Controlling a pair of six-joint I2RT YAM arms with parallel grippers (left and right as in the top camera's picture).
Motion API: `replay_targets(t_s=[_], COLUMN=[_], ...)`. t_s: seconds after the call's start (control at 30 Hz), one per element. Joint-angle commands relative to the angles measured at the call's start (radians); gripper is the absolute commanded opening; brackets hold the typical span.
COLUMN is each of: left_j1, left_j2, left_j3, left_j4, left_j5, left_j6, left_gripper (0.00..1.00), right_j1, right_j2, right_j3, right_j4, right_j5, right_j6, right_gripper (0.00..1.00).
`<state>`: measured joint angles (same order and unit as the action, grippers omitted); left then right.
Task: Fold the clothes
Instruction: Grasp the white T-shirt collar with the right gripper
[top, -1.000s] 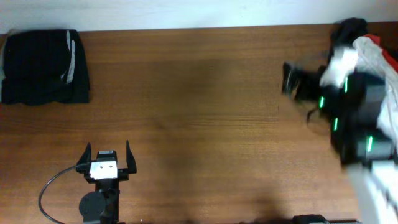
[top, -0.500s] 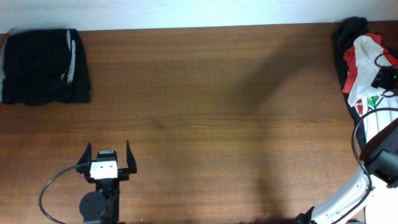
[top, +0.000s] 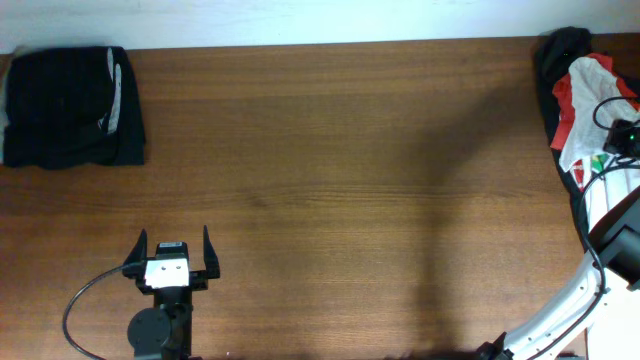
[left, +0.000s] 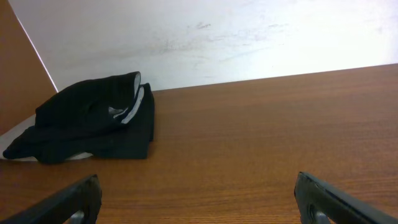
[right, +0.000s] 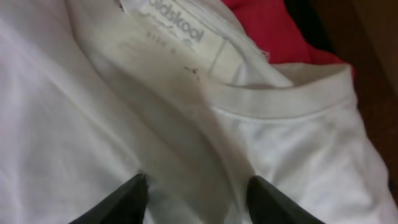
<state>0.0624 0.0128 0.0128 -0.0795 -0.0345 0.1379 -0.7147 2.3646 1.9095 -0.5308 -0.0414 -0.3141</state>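
Clothes (top: 588, 112) lie heaped at the table's (top: 330, 150) far right edge, with a folded black garment (top: 70, 105) far left. Left wrist: the left gripper (left: 196, 183), jaws apart, faces that garment. Right wrist: the right gripper (right: 196, 182), jaws apart, hangs over the collar (right: 280, 99) of the white T-shirt (right: 68, 130).

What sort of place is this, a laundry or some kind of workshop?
Likely a robot test bench, not a laundry: a wooden table by a plain wall, a robot arm at its edge, one folded black garment and a heap of clothes.
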Motion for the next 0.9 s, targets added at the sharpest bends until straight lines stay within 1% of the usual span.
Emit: replay_targets(t_s=[0.0, 0.07, 0.23, 0.33, 0.4, 0.43, 0.5, 0.57, 0.6, 0.63, 0.73, 0.77, 0.8, 0.87], left_j1=[0.006, 0.006, 0.006, 0.006, 0.006, 0.006, 0.006, 0.006, 0.006, 0.006, 0.006, 0.006, 0.006, 0.006], left_j2=[-0.006, -0.006, -0.006, -0.006, -0.006, -0.006, -0.006, -0.006, -0.006, -0.006, -0.006, -0.006, -0.006, -0.006], left_j3=[-0.004, -0.004, -0.004, -0.004, -0.004, -0.004, -0.004, -0.004, -0.004, -0.004, -0.004, -0.004, -0.004, -0.004], left_j4=[-0.001, -0.001, -0.001, -0.001, -0.001, -0.001, -0.001, -0.001, -0.001, -0.001, -0.001, -0.001, -0.001, -0.001], left_j5=[-0.007, -0.007, -0.007, -0.007, -0.007, -0.007, -0.007, -0.007, -0.007, -0.007, -0.007, -0.007, -0.007, -0.007], left_j6=[0.006, 0.005, 0.006, 0.005, 0.005, 0.006, 0.005, 0.006, 0.006, 0.006, 0.006, 0.006, 0.006, 0.006], left_gripper=[0.99, 0.99, 0.99, 0.99, 0.99, 0.99, 0.99, 0.99, 0.99, 0.99, 0.99, 0.99, 0.99, 0.99], right_j1=[0.001, 0.001, 0.002, 0.002, 0.006, 0.011, 0.027, 0.048, 0.054, 0.056, 0.056, 0.056, 0.059, 0.062], right_j2=[0.018, 0.018, 0.017, 0.017, 0.017, 0.017, 0.017, 0.017, 0.017, 0.017, 0.017, 0.017, 0.015, -0.022], right_j3=[0.015, 0.015, 0.021, 0.021, 0.023, 0.023, 0.023, 0.023, 0.023, 0.023, 0.023, 0.023, 0.023, 0.023], right_j4=[0.022, 0.03, 0.044, 0.043, 0.043, 0.041, 0.041, 0.041, 0.041, 0.041, 0.041, 0.041, 0.038, 0.037], right_j5=[-0.021, -0.06, -0.048, -0.048, 0.036, 0.077, 0.08, 0.08, 0.08, 0.08, 0.08, 0.08, 0.08, 0.078], right_j6=[0.012, 0.013, 0.015, 0.015, 0.015, 0.015, 0.015, 0.015, 0.015, 0.015, 0.015, 0.015, 0.016, 0.126], right_gripper=[0.55, 0.54, 0.54, 0.48, 0.48, 0.46, 0.42, 0.25, 0.22, 0.17, 0.11, 0.06, 0.04, 0.04])
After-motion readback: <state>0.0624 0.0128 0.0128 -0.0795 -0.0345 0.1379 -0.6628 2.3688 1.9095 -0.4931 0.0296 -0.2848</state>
